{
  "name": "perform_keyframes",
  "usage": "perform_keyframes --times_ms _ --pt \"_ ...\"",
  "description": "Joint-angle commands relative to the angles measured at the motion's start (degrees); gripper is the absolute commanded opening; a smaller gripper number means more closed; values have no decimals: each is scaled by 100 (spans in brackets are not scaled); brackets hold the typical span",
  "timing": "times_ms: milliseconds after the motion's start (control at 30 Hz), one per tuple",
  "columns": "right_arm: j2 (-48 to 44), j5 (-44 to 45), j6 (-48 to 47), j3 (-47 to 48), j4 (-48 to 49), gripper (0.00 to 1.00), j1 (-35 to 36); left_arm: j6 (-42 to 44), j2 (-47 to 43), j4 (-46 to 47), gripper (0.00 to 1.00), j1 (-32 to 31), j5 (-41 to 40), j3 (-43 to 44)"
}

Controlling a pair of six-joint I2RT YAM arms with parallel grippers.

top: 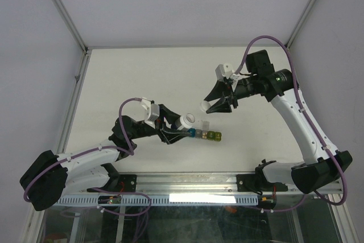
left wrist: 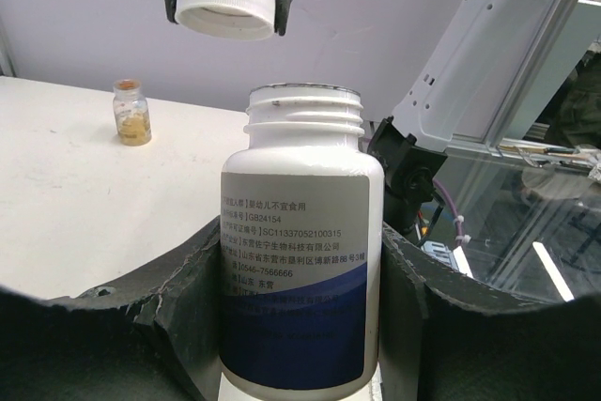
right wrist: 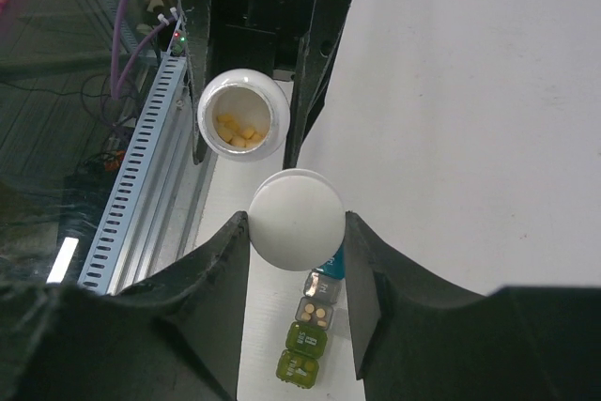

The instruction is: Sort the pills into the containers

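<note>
From above, the left gripper was closed around one white bottle, held high above the table near the blue end of the containers. This was one strip of five joined compartments lying on the table near its front edge. The right gripper hung a little beyond, closed on one white cap, apart from the bottle. The view from above did not show what was inside the bottle. The right wrist view looked straight into the open mouth and showed several yellow pills at the bottom. In that view the cap hid part of the strip, but all five compartments could be counted, and the grey one had a few pills in it. The left wrist view alone showed the printed label on the bottle, the inside of the cap hanging above the neck, and one small amber bottle standing on the table, well apart.
</note>
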Motion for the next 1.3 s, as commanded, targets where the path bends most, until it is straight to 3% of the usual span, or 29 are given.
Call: perform_keyframes --times_ms 0,567,1267 --pt "-49 -69 -173 452 -230 11 133 -178 41 477 0 38 99 112" --pt "175 2 -113 913 -300 11 721 -192 447 245 0 35 375 651" --pt "98 33 152 313 123 11 1090 -592 466 736 0 36 465 735"
